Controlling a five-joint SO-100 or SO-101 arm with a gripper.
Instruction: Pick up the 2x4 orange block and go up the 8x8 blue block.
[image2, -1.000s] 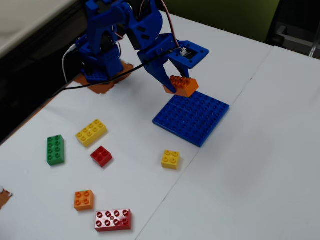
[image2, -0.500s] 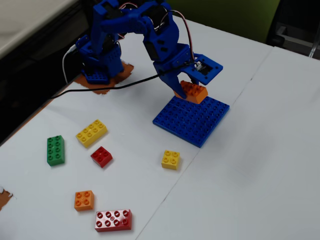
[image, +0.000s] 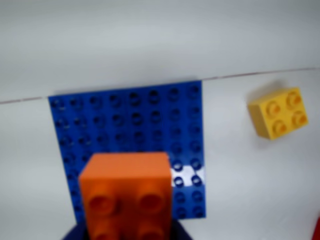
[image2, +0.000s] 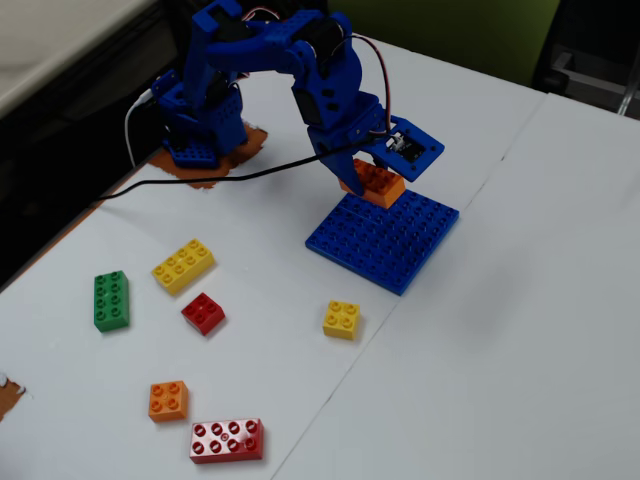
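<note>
In the fixed view the blue arm's gripper (image2: 368, 180) is shut on the 2x4 orange block (image2: 380, 186). It holds the block just above the far edge of the 8x8 blue block (image2: 385, 238), a flat blue plate lying on the white table. The wrist view looks down on the orange block (image: 127, 192), studs up, filling the lower middle. The blue plate (image: 125, 125) spreads behind and under it. Dark blue fingers (image: 181, 233) show only as slivers beside the block at the bottom edge. I cannot tell whether block and plate touch.
Loose bricks lie on the table nearer the camera: a yellow oblong (image2: 183, 264), a green one (image2: 110, 300), a small red (image2: 203, 312), a small yellow (image2: 341, 319) (image: 278, 112), a small orange (image2: 168, 400), a red oblong (image2: 226, 440). The arm's base (image2: 200, 135) and black cable (image2: 200, 180) are at the back left.
The gripper has carried the orange block to the right, from beside the plate's far left corner to over its far edge, and the wrist has turned.
</note>
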